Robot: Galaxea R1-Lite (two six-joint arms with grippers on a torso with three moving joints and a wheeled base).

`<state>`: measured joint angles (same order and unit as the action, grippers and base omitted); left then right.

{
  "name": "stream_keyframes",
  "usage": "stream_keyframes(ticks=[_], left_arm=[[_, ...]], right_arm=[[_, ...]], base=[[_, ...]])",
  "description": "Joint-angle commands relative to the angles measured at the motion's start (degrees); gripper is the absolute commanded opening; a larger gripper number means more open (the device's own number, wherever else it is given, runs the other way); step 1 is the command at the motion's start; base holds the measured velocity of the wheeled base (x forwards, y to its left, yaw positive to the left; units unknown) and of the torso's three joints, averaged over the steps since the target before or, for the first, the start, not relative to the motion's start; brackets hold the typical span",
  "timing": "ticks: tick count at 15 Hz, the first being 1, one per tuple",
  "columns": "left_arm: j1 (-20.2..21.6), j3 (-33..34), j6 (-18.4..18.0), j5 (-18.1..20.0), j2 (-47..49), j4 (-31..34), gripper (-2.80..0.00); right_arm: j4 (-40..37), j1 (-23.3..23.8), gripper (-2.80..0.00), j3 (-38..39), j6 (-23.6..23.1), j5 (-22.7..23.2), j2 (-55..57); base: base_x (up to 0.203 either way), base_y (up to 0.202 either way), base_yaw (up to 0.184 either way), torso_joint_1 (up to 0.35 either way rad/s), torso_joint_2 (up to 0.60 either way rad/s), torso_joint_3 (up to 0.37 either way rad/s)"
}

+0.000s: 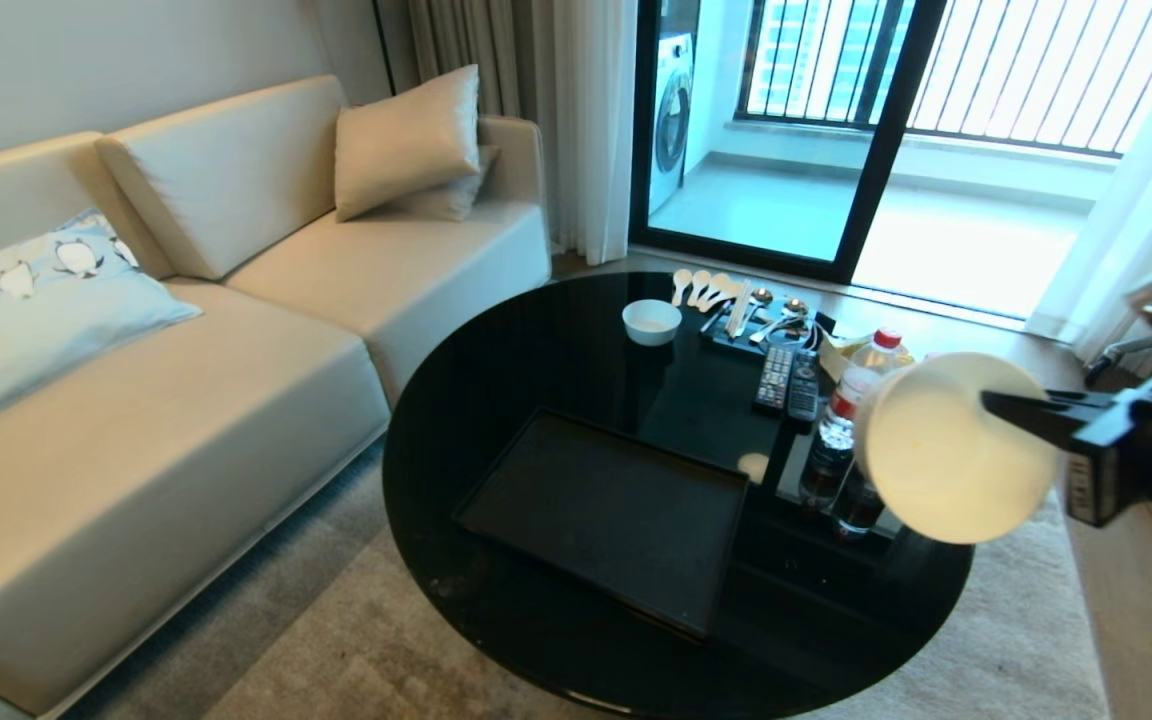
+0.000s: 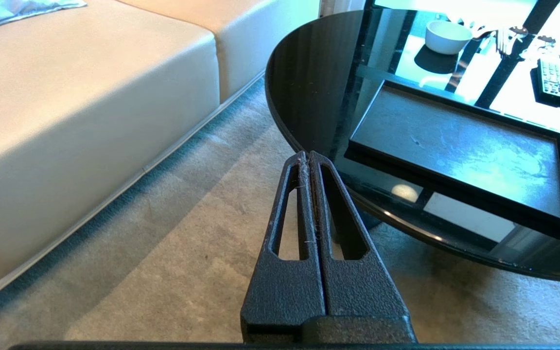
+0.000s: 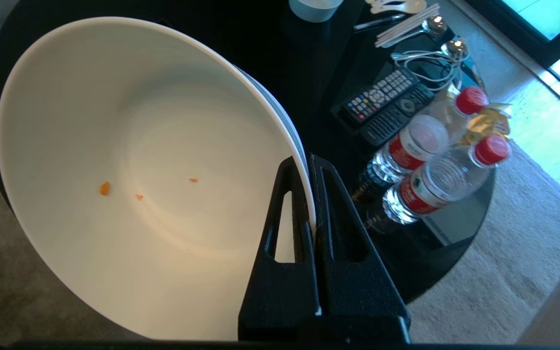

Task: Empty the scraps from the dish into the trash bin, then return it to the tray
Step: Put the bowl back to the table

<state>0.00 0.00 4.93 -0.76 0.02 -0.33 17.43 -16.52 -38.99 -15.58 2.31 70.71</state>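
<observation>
**Emptied dish in the air, tray is the target**

Right gripper is clamped on the rim of the dish, one finger inside the wall, one outside. Dish is tipped on its side, carried above the right edge of the round tabletop, in front of the water bottles. Inside it only a few orange scraps cling to the wall; the bulk looks gone, so I judge the dumping done and the return leg in hand. Trash bin is not in view.

Tray lies bare on the near half of the tabletop, well apart from the dish, toward the robot's left.

Left gripper hangs parked off the table's edge over the rug, fingers pressed together, holding nothing.

How to do it well, as I judge it:
- Roll the dish level before lowering; a rim-only pinch invites it to swing.
- Travel across clear of the bottles and the remote controls, which stand between.
- Aim for the tray's middle, away from its raised rim.
- Set the base flat on the tray before releasing.
- Leave the smaller bowl at the far side untouched.
</observation>
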Motion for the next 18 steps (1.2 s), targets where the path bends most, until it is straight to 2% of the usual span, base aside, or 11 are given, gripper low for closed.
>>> stream_keyframes(ticks=[1, 4, 6, 9, 11, 14, 16, 18], left_arm=[[0.0, 0.0, 0.07, -0.03, -0.02, -0.02, -2.8], [0.0, 0.0, 0.07, -0.03, -0.02, -0.02, -2.8], [0.0, 0.0, 0.07, -0.03, -0.02, -0.02, -2.8], [0.0, 0.0, 0.07, -0.03, -0.02, -0.02, -2.8], [0.0, 0.0, 0.07, -0.03, -0.02, -0.02, -2.8], [0.0, 0.0, 0.07, -0.03, -0.02, -0.02, -2.8], [0.0, 0.0, 0.07, -0.03, -0.02, -0.02, -2.8], [0.0, 0.0, 0.07, -0.03, -0.02, -0.02, -2.8]], right_arm=[[1.85, -9.58, -2.8, -6.53, 2.3, -7.37, 17.31], [2.41, -16.62, -2.8, -13.01, 9.79, -17.23, 29.79], [1.54, -18.9, -2.8, -15.07, 16.44, -20.14, 36.02], [-6.69, -19.85, -2.8, -20.15, 30.12, -21.11, 41.3], [-16.48, -20.52, -2.8, -27.96, 40.75, -21.07, 44.48], [-28.57, -20.78, -2.8, -40.44, 52.89, -20.92, 52.07], [-31.36, -20.83, -2.8, -44.84, 56.71, -19.74, 56.4], [-31.42, -20.64, -2.8, -45.87, 57.73, -17.86, 58.83]], base=[[0.0, 0.0, 0.0, 0.0, 0.0, 0.0], [0.0, 0.0, 0.0, 0.0, 0.0, 0.0], [0.0, 0.0, 0.0, 0.0, 0.0, 0.0], [0.0, 0.0, 0.0, 0.0, 0.0, 0.0], [0.0, 0.0, 0.0, 0.0, 0.0, 0.0], [0.0, 0.0, 0.0, 0.0, 0.0, 0.0], [0.0, 0.0, 0.0, 0.0, 0.0, 0.0], [0.0, 0.0, 0.0, 0.0, 0.0, 0.0]])
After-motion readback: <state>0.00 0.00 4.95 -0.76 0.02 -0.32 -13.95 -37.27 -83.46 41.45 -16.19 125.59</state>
